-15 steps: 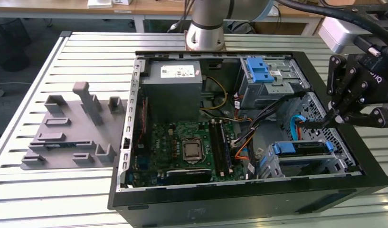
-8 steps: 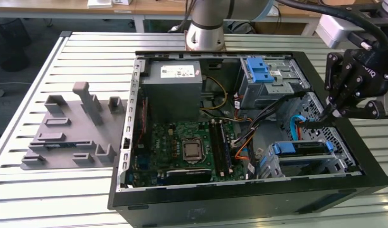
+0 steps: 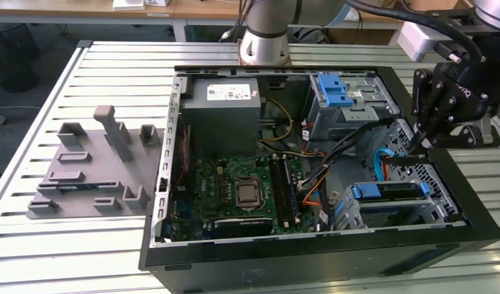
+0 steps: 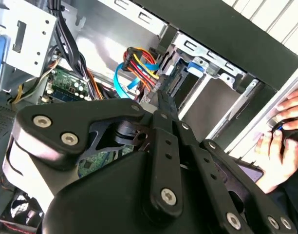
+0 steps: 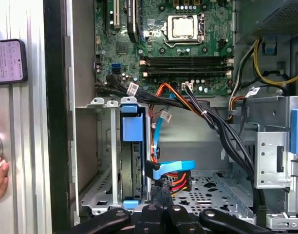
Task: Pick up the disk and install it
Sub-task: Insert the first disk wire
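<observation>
Black gripper (image 4: 161, 100) linkage sits closest to your wrist cameras, fingers pinched together with nothing between them. Your arm (image 3: 458, 92) reaches down into the open computer case (image 3: 315, 257) at the exterior view's right. You'll find the disk (image 5: 131, 161) seated upright in the lower drive cage (image 3: 396, 205), just beside the fingertips.

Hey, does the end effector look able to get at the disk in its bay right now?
Probably yes. The disk sits in the drive cage with its blue carrier end exposed, the case side is off, and the end effector hangs close beside it. The blue cable crowds one side.
</observation>
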Controlling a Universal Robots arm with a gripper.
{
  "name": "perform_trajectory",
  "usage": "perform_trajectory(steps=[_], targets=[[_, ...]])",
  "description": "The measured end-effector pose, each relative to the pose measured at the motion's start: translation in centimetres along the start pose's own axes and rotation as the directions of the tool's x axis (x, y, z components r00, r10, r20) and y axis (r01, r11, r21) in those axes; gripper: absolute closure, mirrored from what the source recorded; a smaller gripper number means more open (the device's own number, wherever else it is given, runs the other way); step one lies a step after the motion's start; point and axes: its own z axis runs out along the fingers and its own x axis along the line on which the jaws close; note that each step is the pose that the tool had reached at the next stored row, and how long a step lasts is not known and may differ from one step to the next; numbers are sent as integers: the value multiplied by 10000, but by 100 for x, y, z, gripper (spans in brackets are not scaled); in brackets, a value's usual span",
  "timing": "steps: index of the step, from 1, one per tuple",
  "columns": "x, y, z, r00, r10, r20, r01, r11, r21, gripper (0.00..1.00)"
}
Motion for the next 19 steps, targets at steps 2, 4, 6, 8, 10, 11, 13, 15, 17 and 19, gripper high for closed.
perform_trajectory(steps=[2, 4, 6, 8, 10, 11, 13, 15, 17, 19], targets=[[0, 0, 2, 10000, -1, -21, 1, 10000, 0, 89], [-2, 0, 15, 10000, -2, -30, 2, 10000, 0, 89], [-3, 1, 45, 10000, -1, -28, 1, 10000, 1, 89], [-4, 2, 78, 10000, -2, -30, 2, 10000, 1, 89], [-5, 2, 108, 10000, -2, -29, 2, 10000, 2, 82], [-6, 3, 120, 10000, -2, -30, 2, 10000, 2, 82], [-10, 3, 136, 10000, -2, -33, 2, 10000, 2, 81], [-19, 4, 150, 10000, -2, -32, 2, 10000, 2, 75], [-25, 5, 168, 10000, -2, -31, 2, 10000, 2, 75], [-29, 5, 185, 10000, -2, -32, 2, 10000, 2, 75]])
